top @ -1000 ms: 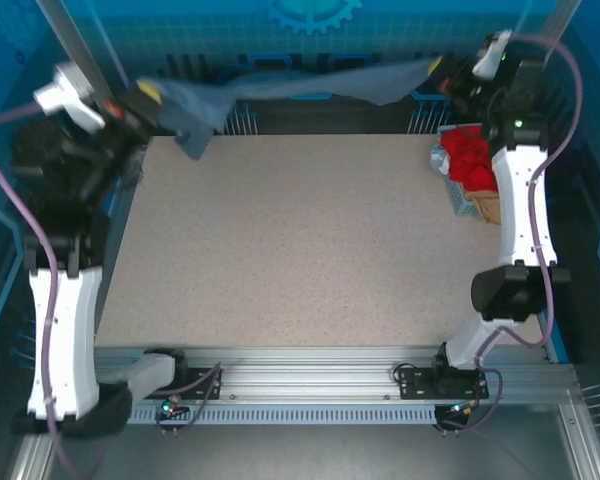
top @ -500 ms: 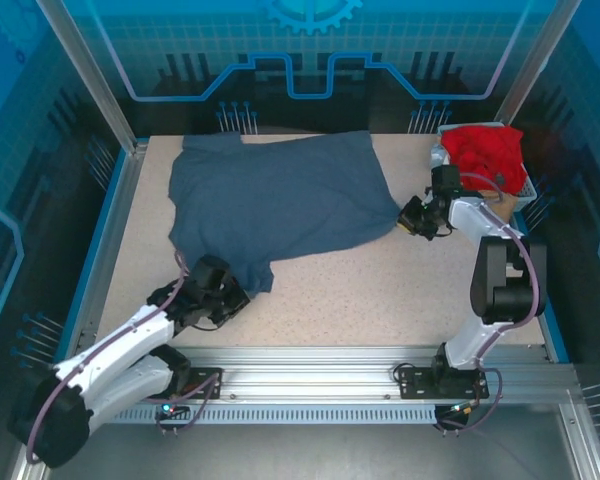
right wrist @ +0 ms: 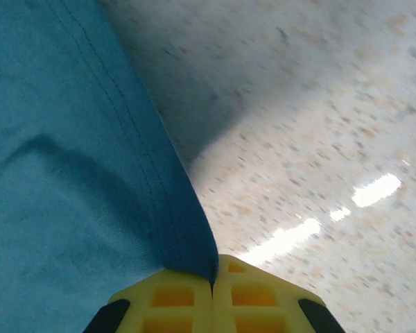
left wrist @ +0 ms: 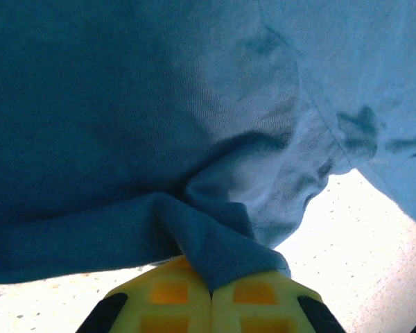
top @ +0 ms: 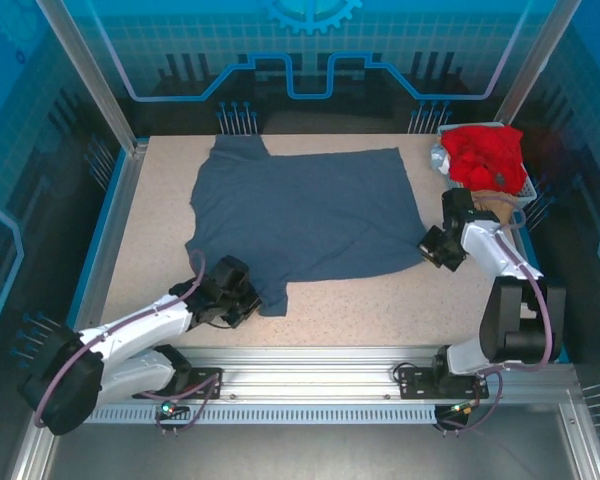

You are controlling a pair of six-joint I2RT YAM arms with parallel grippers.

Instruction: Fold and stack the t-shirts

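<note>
what moved: the slate-blue shirt was up in the air along the far edge a second ago. Now it's down flat, and it sits a bit further right than half a second back. Both grippers have shifted right with it.
table: speckled beige top, bare strip down the left side and along the near edge.
slate-blue shirt: spread across the middle of the table, mostly smooth, one sleeve poking toward the far edge, a small bunch of folds at the near-left corner.
left gripper: low at the near-left corner of the shirt. The wrist cam shows the yellow fingers pressed together with a wad of blue fabric pinched between them.
right gripper: at the shirt's right edge, fingers closed tight on the hemmed corner, cloth lifted slightly off the table.
wire basket: far-right corner of the table.
red shirt: crumpled on top in the basket.
tan shirt: just peeking out under the red one.
</note>
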